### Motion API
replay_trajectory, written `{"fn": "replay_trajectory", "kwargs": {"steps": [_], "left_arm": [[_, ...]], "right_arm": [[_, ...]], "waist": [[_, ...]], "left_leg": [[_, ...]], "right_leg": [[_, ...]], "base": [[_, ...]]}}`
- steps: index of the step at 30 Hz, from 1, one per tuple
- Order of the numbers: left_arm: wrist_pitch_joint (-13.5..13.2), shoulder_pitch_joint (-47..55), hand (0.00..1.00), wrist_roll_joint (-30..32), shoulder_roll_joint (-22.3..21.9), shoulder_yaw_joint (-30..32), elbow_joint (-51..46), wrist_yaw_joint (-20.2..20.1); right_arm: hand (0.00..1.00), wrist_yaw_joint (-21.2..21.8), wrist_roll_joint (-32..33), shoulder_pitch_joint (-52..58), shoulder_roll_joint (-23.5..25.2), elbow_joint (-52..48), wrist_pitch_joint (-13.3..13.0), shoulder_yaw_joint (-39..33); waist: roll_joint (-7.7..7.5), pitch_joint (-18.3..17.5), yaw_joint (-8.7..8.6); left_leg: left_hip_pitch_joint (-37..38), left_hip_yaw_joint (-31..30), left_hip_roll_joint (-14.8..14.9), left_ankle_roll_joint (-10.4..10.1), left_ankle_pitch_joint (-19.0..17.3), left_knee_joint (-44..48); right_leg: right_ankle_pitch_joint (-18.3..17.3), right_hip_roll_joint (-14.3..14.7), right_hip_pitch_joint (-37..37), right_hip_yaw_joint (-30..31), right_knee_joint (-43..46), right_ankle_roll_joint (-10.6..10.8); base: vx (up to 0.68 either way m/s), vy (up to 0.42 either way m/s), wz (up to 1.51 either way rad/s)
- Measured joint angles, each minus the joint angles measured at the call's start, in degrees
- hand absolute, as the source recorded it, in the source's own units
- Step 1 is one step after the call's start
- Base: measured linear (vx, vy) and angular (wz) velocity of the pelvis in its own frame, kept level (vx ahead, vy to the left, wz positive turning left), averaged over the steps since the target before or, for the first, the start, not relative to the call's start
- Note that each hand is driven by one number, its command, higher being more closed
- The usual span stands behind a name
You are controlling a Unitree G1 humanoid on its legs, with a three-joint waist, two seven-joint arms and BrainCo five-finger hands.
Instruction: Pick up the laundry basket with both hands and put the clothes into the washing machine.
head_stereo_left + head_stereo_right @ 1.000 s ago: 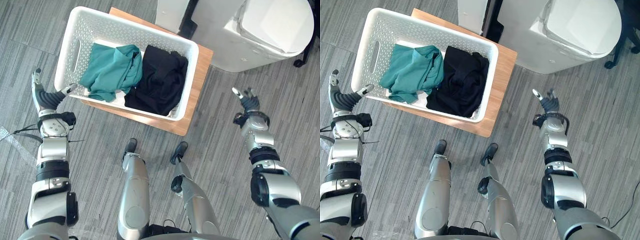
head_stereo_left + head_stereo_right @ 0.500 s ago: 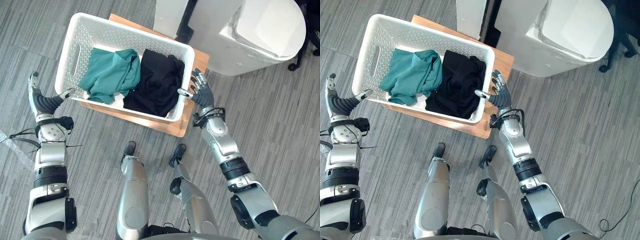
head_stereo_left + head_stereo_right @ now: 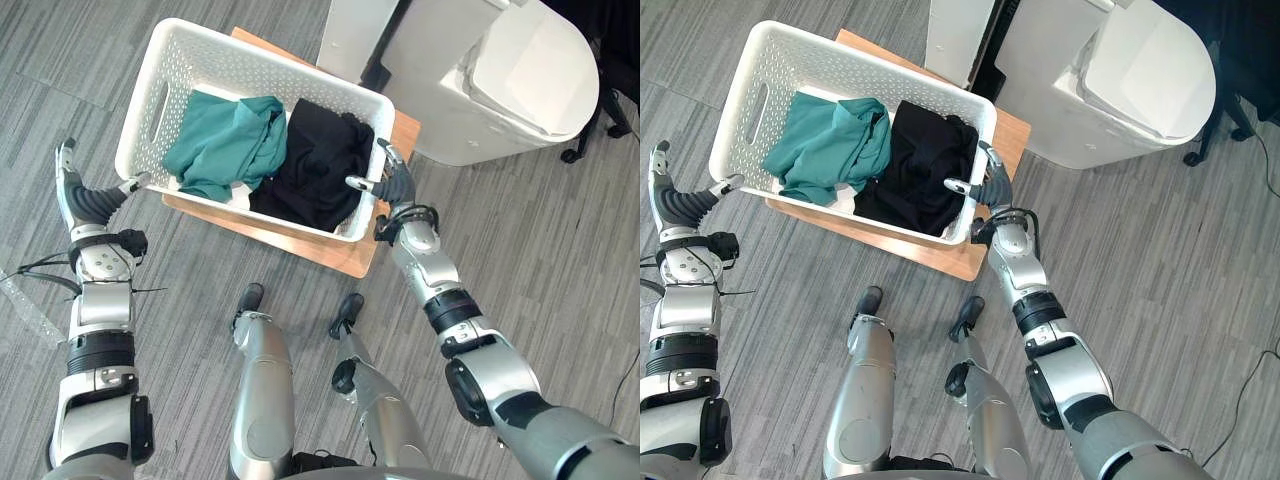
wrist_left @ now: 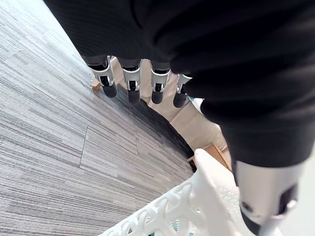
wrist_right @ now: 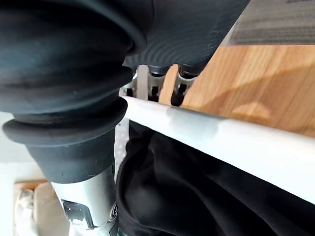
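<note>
The white basket [image 3: 265,75] lies between both hands. The right hand [image 3: 399,189] sits loosely over its rim. The left hand [image 3: 88,204] is open just beside it.

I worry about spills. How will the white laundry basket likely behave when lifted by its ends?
The basket looks like stiff perforated plastic, so it should keep its shape. With a green garment and a black garment lying low inside, it is probably light. The loose clothes may slide if it tilts.
</note>
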Motion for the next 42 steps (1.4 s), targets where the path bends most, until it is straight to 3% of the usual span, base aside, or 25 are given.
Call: {"fn": "replay_trajectory", "kwargs": {"steps": [2, 4, 6, 10, 13, 14, 15, 16, 19, 23, 25, 28, 42], "left_arm": [[0.0, 0.0, 0.0, -0.1, -0.1, -0.5, 0.0, 0.0], [0.0, -0.3, 0.0, -0.1, -0.1, -0.8, 0.0, 0.0], [0.1, -0.4, 0.0, -0.2, -0.1, -0.8, -0.7, 0.1], [0.5, -1.9, 0.0, -2.3, -0.1, -1.2, -4.6, 0.1], [0.5, -3.7, 0.0, -2.9, 0.2, -1.3, -4.8, 0.3], [0.6, -4.0, 0.0, -3.1, 1.0, -1.2, -5.1, 0.7], [0.8, -5.1, 0.0, -3.5, 2.4, -1.3, -5.1, 1.2], [0.9, -6.2, 0.0, -3.7, 3.1, -1.7, -4.9, 1.2], [0.9, -12.0, 0.0, -4.4, 6.4, -2.3, -4.7, 1.3], [0.9, -17.2, 0.0, -4.5, 9.1, -2.9, -4.0, 1.3], [0.9, -18.5, 0.0, -4.6, 9.0, -4.8, -1.7, 1.2], [0.9, -19.1, 0.0, -4.6, 9.0, -5.0, -0.4, 1.2], [1.9, -20.9, 0.0, -4.6, 7.6, -8.5, 0.9, 1.0]], "right_arm": [[0.0, -0.1, -0.9, -1.6, 0.3, 1.9, 0.2, -1.3], [0.0, -0.2, -1.1, -2.9, 0.3, 4.4, 0.6, -1.6], [0.0, -1.0, -2.9, -3.6, 0.3, 5.7, 0.9, -1.6], [0.0, -1.6, -7.9, -7.1, -0.1, 6.8, 1.0, -1.6], [0.0, -2.0, -10.4, -8.6, -0.6, 7.4, 1.2, -1.4], [0.0, -2.1, -11.8, -9.6, -0.7, 7.8, 1.2, -1.0], [0.0, -2.3, -12.7, -10.3, -0.8, 7.9, 1.2, -0.2], [0.0, -2.3, -13.7, -10.6, -0.9, 7.7, 1.1, -0.2], [0.0, -2.4, -16.0, -12.3, -2.0, 7.4, 0.8, 1.1], [0.0, -2.3, -19.5, -13.5, -2.7, 5.8, 0.8, 3.5], [0.0, -2.3, -21.3, -13.7, -3.5, 5.5, 0.8, 3.7], [0.0, -2.2, -23.2, -14.4, -4.3, 5.5, 0.9, 4.8], [0.0, 2.1, -25.8, -16.1, -6.7, 4.0, 1.3, 4.1]], "waist": [[-0.01, 0.0, -0.01], [-0.22, -0.1, 0.06], [-0.45, -0.2, 0.33], [-0.5, -0.3, 1.04], [-0.49, -0.3, 1.35], [-0.3, -0.3, 1.55], [-0.28, -0.3, 1.72], [-0.34, -0.4, 1.43], [-0.35, -0.4, 1.34], [0.14, -0.6, 1.33], [1.78, -1.5, 1.19], [2.82, -2.0, 1.22], [3.21, -2.1, -0.42]], "left_leg": [[-0.1, 0.0, 0.4, 0.1, 0.7, -1.1], [-0.8, -0.4, -0.1, 0.1, 0.4, -0.3], [-1.2, -0.9, -0.2, -0.1, 0.2, -0.1], [-3.9, -1.4, 0.6, -0.8, -0.4, 1.8], [-4.8, -1.6, 1.3, -0.8, -0.3, 1.8], [-5.2, -1.4, 3.0, -0.5, 0.0, 0.9], [-5.8, -0.9, 4.2, -0.6, 0.1, 0.8], [-6.3, -1.4, 4.1, -0.8, 0.0, 1.0], [-8.2, -2.8, 4.6, -2.2, 0.7, 0.8], [-9.7, -1.8, 5.4, -2.9, 1.0, 1.4], [-11.5, -1.4, 5.4, -2.9, 1.0, 3.0], [-12.7, -0.5, 5.5, -2.7, 0.9, 3.9], [-15.9, 2.1, 4.3, -1.0, 0.0, 7.6]], "right_leg": [[-1.8, -0.1, -0.2, -0.8, 0.2, 1.0], [0.5, -0.4, -0.3, -1.5, 0.2, -1.7], [2.1, -0.2, -0.5, -1.7, 0.2, -2.9], [1.9, 0.8, -2.4, -2.6, 0.2, -3.6], [-0.2, 0.9, -3.1, -4.5, 0.2, -1.6], [-2.5, 1.3, -3.4, -6.0, 0.7, -1.1], [-2.2, 0.9, -5.3, -6.3, 7.0, -7.2], [-2.3, 0.3, -4.9, -6.2, 9.1, -7.5], [-2.0, 2.2, -4.3, -5.7, 4.7, -9.1], [-0.2, 3.0, -5.3, -5.5, 2.4, -9.2], [0.7, 3.0, -6.7, -4.9, 2.3, -9.4], [1.8, 2.8, -7.7, -3.8, 1.5, -8.6], [3.6, 1.2, -10.3, -1.6, 0.6, -6.0]], "base": [[0.03, -0.023, 0.06], [0.03, 0.016, 0.15], [0.06, 0.005, 0.12], [0.02, -0.002, -0.08], [-0.01, -0.008, -0.11], [0.06, -0.026, -0.4], [0.06, -0.023, -0.28], [0.15, 0.027, -0.03], [0.07, -0.018, 0.03], [0.0, 0.012, -0.2], [-0.01, 0.07, -0.16], [-0.03, 0.076, -0.2], [-0.04, 0.071, -0.08]]}}
